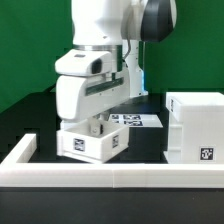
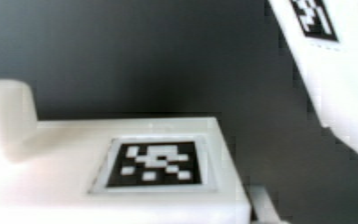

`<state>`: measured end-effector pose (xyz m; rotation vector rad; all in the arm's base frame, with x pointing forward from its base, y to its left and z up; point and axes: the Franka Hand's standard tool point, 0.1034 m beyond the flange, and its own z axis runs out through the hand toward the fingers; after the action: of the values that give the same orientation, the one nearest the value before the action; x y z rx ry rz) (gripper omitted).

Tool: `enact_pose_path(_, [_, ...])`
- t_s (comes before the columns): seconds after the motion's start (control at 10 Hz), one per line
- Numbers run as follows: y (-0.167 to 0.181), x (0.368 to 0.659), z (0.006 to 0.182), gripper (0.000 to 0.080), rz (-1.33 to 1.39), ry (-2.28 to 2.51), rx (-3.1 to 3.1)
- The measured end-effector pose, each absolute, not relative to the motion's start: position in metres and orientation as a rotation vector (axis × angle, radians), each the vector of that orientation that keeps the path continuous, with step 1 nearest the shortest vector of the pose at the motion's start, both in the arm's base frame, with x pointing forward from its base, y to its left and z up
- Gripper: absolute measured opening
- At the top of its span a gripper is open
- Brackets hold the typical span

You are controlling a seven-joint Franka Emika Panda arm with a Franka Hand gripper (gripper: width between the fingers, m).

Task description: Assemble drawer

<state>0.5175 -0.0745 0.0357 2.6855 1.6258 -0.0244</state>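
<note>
A small white drawer part (image 1: 90, 143) with black tags lies on the black table, left of centre in the exterior view. My gripper (image 1: 95, 125) is down on it from above. In the wrist view the part's tagged top (image 2: 158, 165) fills the lower frame, and one fingertip (image 2: 261, 206) presses against its side wall; the other finger is hidden. The jaws look closed on this part. The large white drawer housing (image 1: 196, 126) stands on the exterior view's right, apart from the small part, and also shows in the wrist view (image 2: 332, 70).
A white L-shaped fence (image 1: 110, 174) runs along the table's front and the exterior view's left. The marker board (image 1: 138, 120) lies behind the gripper. A raised white block (image 2: 3, 115) of the part stands beside the tag.
</note>
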Motion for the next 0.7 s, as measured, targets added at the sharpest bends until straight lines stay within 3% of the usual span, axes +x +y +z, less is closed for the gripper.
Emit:
enact_pose_path(0.5, [-0.07,0.511,0.031,0.0041,-0.101,2.054,2.376])
enact_pose_path(0.7, [-0.053,0.513,0.029,0.0041,-0.073,2.071,2.355])
